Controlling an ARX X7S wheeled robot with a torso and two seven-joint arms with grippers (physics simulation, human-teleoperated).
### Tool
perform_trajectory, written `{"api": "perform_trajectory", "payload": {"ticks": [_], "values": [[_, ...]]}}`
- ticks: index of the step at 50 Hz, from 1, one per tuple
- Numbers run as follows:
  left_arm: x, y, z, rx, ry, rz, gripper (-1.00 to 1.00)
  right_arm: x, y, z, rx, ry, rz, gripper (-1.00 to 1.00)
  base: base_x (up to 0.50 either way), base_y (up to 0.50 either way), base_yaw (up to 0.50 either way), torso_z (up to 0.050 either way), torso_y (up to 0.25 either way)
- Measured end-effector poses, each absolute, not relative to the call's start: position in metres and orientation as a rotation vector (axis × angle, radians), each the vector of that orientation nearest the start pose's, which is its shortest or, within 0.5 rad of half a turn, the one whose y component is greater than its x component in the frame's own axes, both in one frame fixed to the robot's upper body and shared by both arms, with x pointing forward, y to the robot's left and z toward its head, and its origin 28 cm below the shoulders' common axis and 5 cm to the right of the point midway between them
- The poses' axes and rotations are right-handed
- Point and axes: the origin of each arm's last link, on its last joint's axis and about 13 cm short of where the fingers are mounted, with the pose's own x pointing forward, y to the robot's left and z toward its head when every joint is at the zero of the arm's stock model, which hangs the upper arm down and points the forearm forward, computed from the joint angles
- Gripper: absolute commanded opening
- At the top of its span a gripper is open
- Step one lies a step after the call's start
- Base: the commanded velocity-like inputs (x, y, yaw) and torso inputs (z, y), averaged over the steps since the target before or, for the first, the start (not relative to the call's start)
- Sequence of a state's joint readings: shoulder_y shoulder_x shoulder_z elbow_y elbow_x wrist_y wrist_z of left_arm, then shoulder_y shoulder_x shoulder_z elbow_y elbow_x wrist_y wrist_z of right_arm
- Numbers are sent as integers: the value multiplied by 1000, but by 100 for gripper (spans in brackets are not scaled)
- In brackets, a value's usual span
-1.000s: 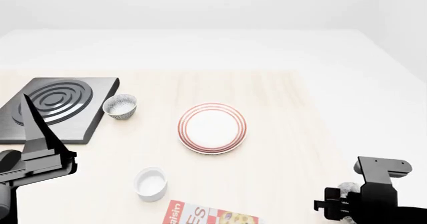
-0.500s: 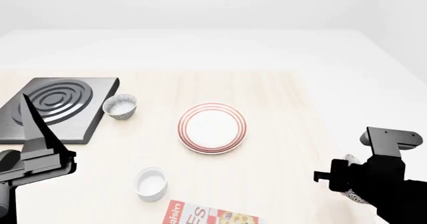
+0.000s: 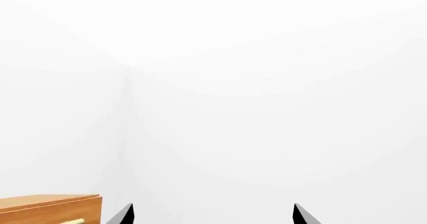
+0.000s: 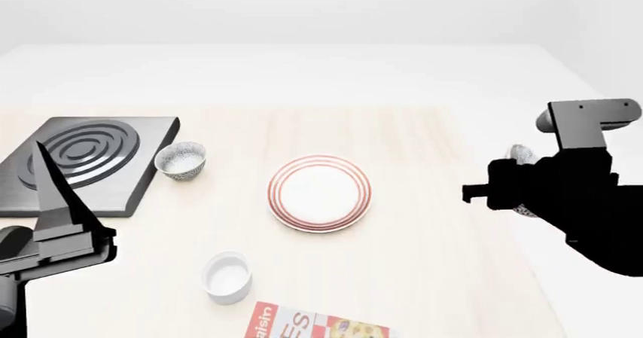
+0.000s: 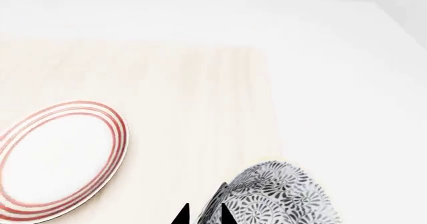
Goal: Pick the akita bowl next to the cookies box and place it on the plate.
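Cookies box (image 4: 316,326) at bottom edge of head view. Left claw (image 4: 45,174) lower left, tips apart, empty. Plate (image 4: 319,192) centre of surface (image 4: 422,278). Right claw (image 5: 202,217) at right, clamped on akita bowl (image 5: 277,196), raised above the surface's right edge.

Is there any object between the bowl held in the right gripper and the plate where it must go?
Nothing visible. The right gripper holds the patterned bowl raised near the table's right edge, and only bare table lies between it and the plate. The other bowl, white cup and cookies box sit off that path.
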State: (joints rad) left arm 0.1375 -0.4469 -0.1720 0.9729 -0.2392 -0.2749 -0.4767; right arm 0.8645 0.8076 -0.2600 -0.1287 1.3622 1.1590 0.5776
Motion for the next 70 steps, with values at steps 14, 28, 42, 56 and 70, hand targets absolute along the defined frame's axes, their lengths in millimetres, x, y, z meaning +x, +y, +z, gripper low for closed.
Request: {"api": "perform_trajectory", "payload": {"ticks": [14, 28, 42, 56, 70], "values": [[145, 262, 183, 139, -613, 305, 100, 311, -170, 261, -212, 273, 157, -100, 0, 0, 0, 0, 0], [145, 262, 183, 138, -613, 304, 100, 368, -132, 283, -395, 137, 221, -100, 0, 0, 0, 0, 0], [146, 260, 183, 138, -613, 297, 100, 422, -86, 277, -484, 87, 257, -100, 0, 0, 0, 0, 0], [147, 260, 182, 138, -611, 292, 100, 431, -60, 255, -594, 85, 277, -100, 0, 0, 0, 0, 1], [147, 260, 181, 136, -612, 291, 100, 431, -49, 251, -642, 73, 309, -100, 0, 0, 0, 0, 1]]}}
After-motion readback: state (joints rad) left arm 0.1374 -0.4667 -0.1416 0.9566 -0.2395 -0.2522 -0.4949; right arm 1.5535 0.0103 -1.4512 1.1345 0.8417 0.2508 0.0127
